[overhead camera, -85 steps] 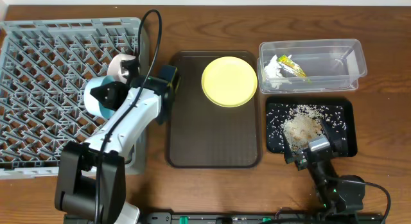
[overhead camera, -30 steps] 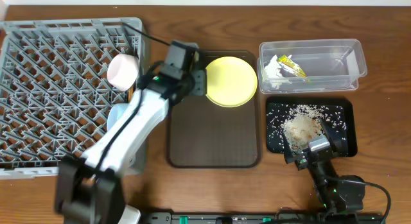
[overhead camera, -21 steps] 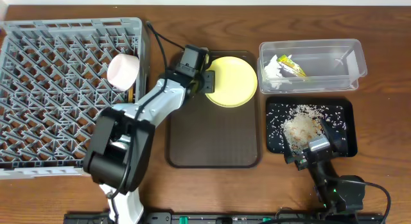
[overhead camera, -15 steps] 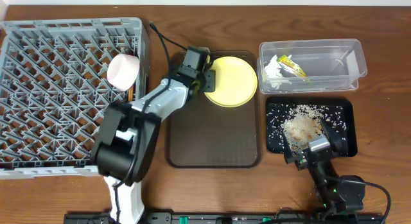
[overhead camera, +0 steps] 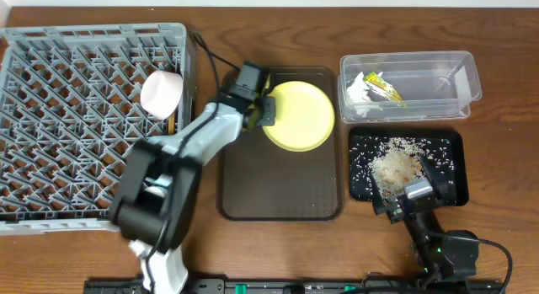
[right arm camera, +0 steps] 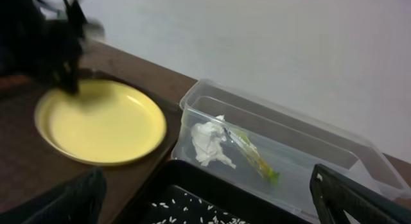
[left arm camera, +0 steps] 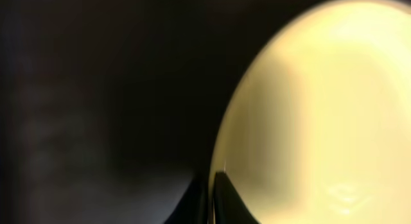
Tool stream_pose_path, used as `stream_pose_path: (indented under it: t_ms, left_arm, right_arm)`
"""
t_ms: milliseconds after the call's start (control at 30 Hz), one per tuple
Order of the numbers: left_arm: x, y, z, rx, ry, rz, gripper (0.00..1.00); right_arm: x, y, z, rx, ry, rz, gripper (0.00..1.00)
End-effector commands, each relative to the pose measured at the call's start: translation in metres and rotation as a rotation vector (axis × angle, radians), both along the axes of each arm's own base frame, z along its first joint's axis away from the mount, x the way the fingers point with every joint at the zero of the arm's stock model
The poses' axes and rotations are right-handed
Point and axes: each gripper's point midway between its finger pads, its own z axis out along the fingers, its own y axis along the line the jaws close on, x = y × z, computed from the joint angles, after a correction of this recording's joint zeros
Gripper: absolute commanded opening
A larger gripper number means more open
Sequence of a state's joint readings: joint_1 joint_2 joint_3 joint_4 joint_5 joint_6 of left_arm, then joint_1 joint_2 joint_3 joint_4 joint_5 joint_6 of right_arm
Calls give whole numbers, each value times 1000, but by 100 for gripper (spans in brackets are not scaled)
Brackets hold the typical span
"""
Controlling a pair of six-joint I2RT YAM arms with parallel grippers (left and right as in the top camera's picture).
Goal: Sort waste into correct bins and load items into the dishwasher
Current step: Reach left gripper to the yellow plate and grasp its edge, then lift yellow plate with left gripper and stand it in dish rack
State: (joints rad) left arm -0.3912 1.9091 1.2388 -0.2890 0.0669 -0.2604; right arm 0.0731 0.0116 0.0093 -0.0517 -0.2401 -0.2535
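Note:
The yellow plate (overhead camera: 301,117) lies on the brown serving tray (overhead camera: 282,189). My left gripper (overhead camera: 266,109) is shut on the plate's left rim; in the left wrist view its fingers (left arm camera: 212,185) pinch the edge of the plate (left arm camera: 334,108). The white bowl (overhead camera: 162,93) sits in the grey dish rack (overhead camera: 76,117). The blue bowl is hidden. The clear tub (overhead camera: 438,79) holds the tissue (overhead camera: 358,90) and wrapper (overhead camera: 386,88). Rice crumbs (overhead camera: 396,168) lie in the black tray (overhead camera: 450,151). My right gripper (overhead camera: 406,197) is open and empty at that tray's front edge.
A thin brown piece (overhead camera: 172,123), perhaps the chopsticks, shows at the rack's right edge. My left arm stretches from the front over the rack's right corner. The right wrist view shows the plate (right arm camera: 103,124), tub (right arm camera: 308,153) and black tray (right arm camera: 192,185).
My left arm swung from the rack to the plate and closed on its left rim. The plate has since shifted slightly toward the front. The right arm has not moved.

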Motion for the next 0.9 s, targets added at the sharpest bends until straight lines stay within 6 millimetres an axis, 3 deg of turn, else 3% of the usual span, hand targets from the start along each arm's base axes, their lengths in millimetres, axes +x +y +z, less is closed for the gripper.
stream_pose_path:
  t_ms: [0,167,267,367,467,567,700,867]
  left_arm:
    - [6,38,89,61,-185,56,6]
    - [-36,107,181,334,-336,90,6]
    - [-73,164,224,595,-380,201,6]
    - [-104,206,255,791,-390,310,6]
    - [-120,229,269,903,-377,367,6]
    - [-123,248,275,1028,-334,383,6]
    - [-116,271,271,1178,-227,361,6]
    - [-96,296,253,1222,-144,399,6]
  right_arm:
    - [1,-3,-1,13,2,-13,99]
    - [1,-3,-1,13,2,-13,99]
    - [1,-3,-1,13,2,-13,99]
    - [1,-3,-1,13,2,-13,99]
    - [1,-3,-1,13,2,-13,99]
    - [1,-3,-1,13,2,-13,99]
    - [1,-3,-1,13,2,-13,99]
    - [1,-3,-1,13,2,-13,99]
